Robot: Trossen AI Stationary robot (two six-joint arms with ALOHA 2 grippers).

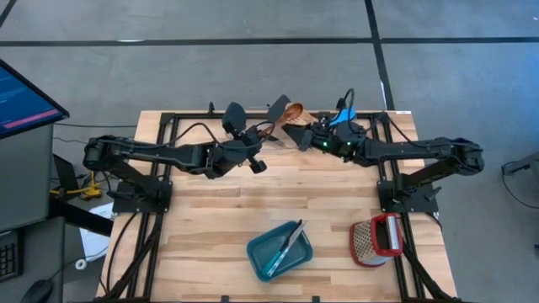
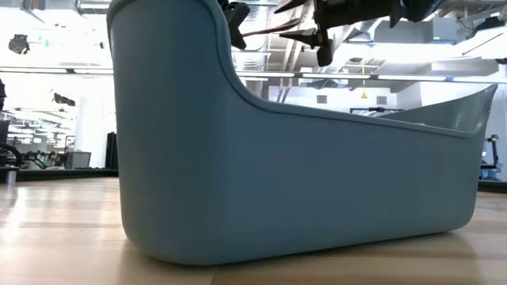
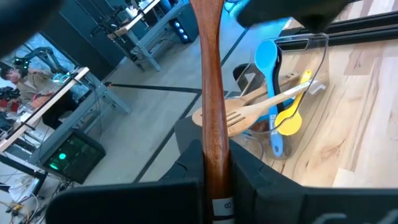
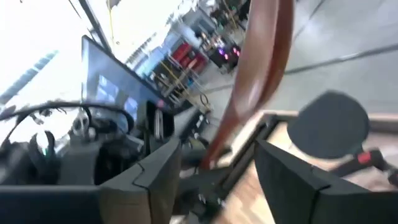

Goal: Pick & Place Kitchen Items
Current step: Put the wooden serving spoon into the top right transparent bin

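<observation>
My left gripper [image 1: 257,136] is raised over the far middle of the table and shut on a brown wooden spoon [image 1: 286,115], whose bowl [image 4: 261,56] points toward the right arm. My right gripper [image 1: 305,133] is open; in the right wrist view its fingers [image 4: 155,174] stand on either side of the spoon's neck without plainly touching it. A clear holder [image 3: 292,93] near the far edge holds a blue spoon [image 3: 267,68], a yellow spoon [image 3: 291,115] and a pale slotted wooden spatula [image 3: 233,115]. My left gripper pinches the brown spoon's handle [image 3: 214,155] between its two fingers, and the handle runs on forward along them past the fingertips. The spoon is lifted clear of the table, its bowl toward the far right.
A teal bin [image 1: 280,250] with a slim utensil [image 1: 286,244] in it sits near the table's near edge and fills the low view [image 2: 277,174]. A red and silver grater [image 1: 377,239] lies to the bin's right. Two black gripper fingers [image 1: 236,112] show near the far edge.
</observation>
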